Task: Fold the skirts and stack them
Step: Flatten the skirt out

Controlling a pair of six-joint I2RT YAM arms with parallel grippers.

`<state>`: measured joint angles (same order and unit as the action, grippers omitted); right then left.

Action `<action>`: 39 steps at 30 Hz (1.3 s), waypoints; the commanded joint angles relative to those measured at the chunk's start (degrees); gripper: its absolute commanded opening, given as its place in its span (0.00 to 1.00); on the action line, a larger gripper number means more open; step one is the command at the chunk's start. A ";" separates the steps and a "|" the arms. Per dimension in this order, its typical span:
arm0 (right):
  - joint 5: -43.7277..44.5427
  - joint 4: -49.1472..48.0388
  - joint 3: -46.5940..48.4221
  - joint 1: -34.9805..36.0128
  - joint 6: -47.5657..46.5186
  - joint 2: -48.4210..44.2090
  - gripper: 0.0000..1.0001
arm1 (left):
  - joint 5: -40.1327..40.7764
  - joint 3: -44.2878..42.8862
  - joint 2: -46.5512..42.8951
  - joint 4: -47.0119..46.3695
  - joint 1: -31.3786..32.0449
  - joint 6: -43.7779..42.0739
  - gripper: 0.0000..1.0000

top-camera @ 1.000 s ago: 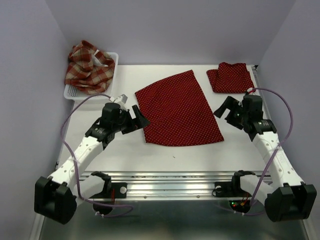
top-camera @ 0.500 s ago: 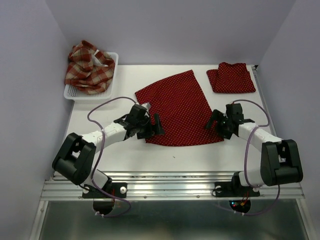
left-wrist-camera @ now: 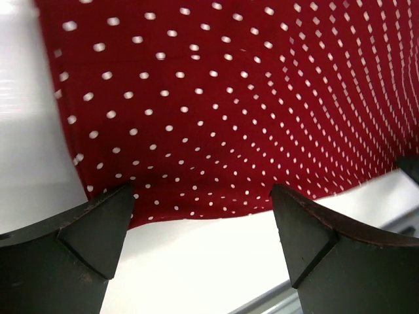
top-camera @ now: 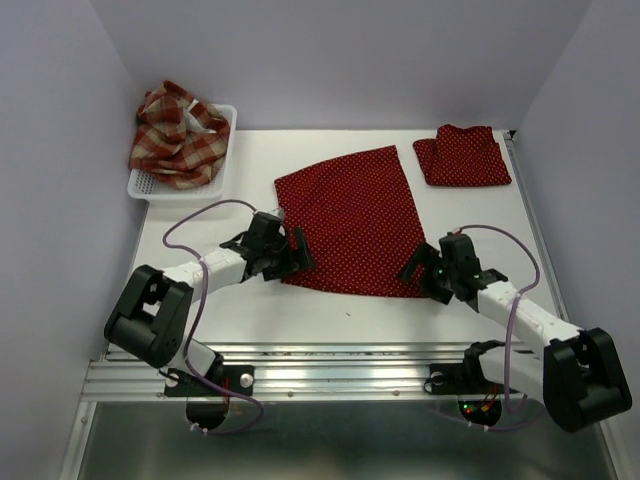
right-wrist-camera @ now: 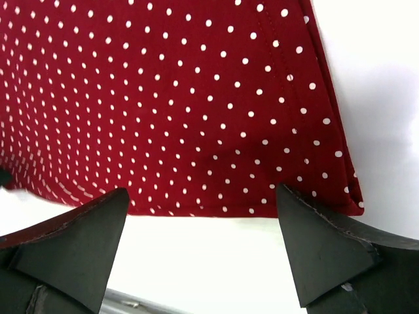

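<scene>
Skirt, red with white dots, lies flat in the middle of the bench. The left gripper and the right gripper sit low at its near edge, one by each corner, both spread wide with nothing held.

- spread skirt: dark red, tiny white polka dots
- folded skirt: same dark red with white dots
- bunched skirt: red-and-cream plaid check
- basket: white mesh
- surface: white
</scene>
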<state>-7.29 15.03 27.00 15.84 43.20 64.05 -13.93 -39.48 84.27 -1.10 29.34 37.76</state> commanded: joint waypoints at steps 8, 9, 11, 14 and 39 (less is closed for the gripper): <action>4.30 11.60 3.13 3.41 1.73 -7.71 1.00 | 11.55 -4.19 -14.47 18.57 -2.54 -1.37 0.99; 4.30 11.78 4.19 3.41 0.58 -8.41 1.00 | 12.52 -4.72 -15.53 19.64 -2.54 -0.94 0.99; 4.47 13.09 7.44 3.41 -1.79 -8.94 1.00 | 12.70 -4.90 -17.73 21.92 -2.62 -0.06 0.99; 9.47 18.09 9.91 3.41 -0.93 -10.35 1.00 | 12.62 -2.97 -19.23 23.33 -2.62 3.28 0.99; 11.42 22.85 6.40 3.41 2.59 -9.65 1.00 | 10.78 8.28 -11.50 7.08 -8.16 9.71 0.77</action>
<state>3.03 38.57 33.65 18.94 45.28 54.02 -1.83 -31.75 71.61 8.73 21.26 47.48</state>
